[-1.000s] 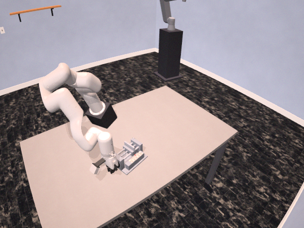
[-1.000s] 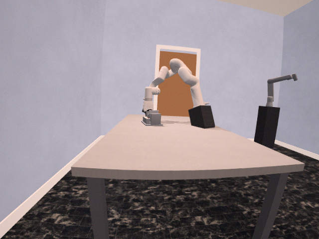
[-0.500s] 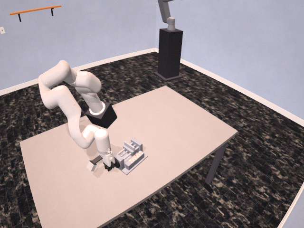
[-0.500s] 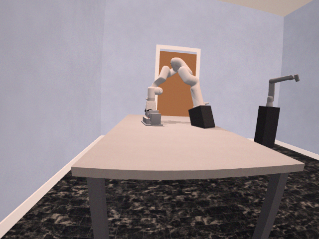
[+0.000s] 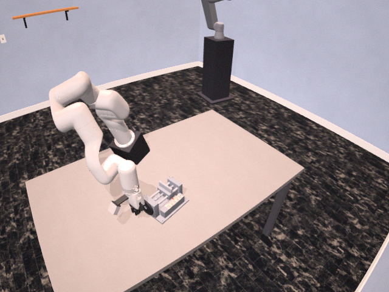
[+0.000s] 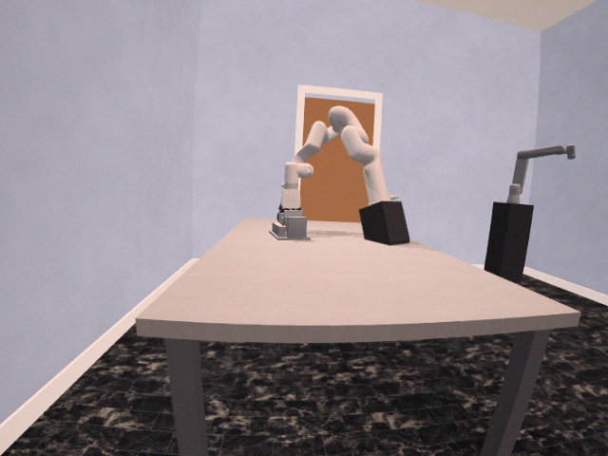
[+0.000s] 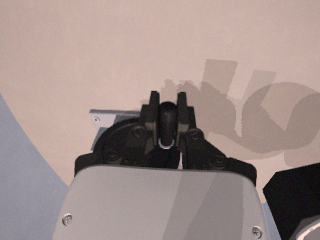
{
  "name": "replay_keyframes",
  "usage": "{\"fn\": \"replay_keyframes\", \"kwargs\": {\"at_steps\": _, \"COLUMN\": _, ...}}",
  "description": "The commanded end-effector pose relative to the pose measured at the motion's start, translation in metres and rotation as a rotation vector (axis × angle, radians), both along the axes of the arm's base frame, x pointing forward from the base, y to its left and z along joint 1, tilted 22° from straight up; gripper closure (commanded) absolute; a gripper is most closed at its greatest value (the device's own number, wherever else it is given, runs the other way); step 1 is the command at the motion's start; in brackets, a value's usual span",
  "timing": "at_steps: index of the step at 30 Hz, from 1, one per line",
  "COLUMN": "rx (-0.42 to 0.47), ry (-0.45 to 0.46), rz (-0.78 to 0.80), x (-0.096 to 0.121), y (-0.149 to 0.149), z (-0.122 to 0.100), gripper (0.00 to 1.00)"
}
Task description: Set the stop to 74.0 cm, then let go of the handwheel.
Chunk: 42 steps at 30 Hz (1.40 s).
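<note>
Wrist view: we see our gripper (image 5: pixel 135 211) (image 7: pixel 168 103) nearly shut, its 2 fingers pinching the black handle of the handwheel (image 5: pixel 148 208) (image 7: pixel 118 139). That wheel stands upright at 1 end of the grey stop fixture (image 5: pixel 161 219) (image 6: pixel 296 227) on the worktop (image 5: pixel 219 157) (image 6: pixel 343 279).

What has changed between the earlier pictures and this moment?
In the top view, the gripper moved left and up; in the exterior view, right. It is shut on the black handle; I cannot tell when it took hold. The far grey arm's tip moved slightly right in the exterior view. The machine's base stayed.
</note>
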State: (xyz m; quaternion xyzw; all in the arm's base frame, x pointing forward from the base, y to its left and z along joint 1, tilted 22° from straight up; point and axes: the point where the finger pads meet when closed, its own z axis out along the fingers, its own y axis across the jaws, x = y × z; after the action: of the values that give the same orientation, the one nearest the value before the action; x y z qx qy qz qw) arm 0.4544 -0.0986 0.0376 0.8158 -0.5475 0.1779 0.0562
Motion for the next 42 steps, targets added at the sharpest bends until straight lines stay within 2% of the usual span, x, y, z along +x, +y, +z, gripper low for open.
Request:
{"fn": "replay_keyframes", "kwargs": {"at_steps": 1, "rx": -0.001, "ry": 0.0, "rz": 0.001, "x": -0.002, "y": 0.001, "z": 0.005, "gripper": 0.94}}
{"fn": "replay_keyframes", "kwargs": {"at_steps": 16, "rx": -0.001, "ry": 0.0, "rz": 0.001, "x": -0.004, "y": 0.007, "z": 0.022, "gripper": 0.94}}
{"fn": "replay_keyframes", "kwargs": {"at_steps": 28, "rx": -0.001, "ry": 0.0, "rz": 0.001, "x": 0.004, "y": 0.016, "z": 0.037, "gripper": 0.94}}
{"fn": "replay_keyframes", "kwargs": {"at_steps": 34, "rx": -0.001, "ry": 0.0, "rz": 0.001, "x": 0.019, "y": 0.025, "z": 0.043, "gripper": 0.94}}
{"fn": "replay_keyframes", "kwargs": {"at_steps": 42, "rx": -0.001, "ry": 0.0, "rz": 0.001, "x": 0.037, "y": 0.03, "z": 0.039, "gripper": 0.94}}
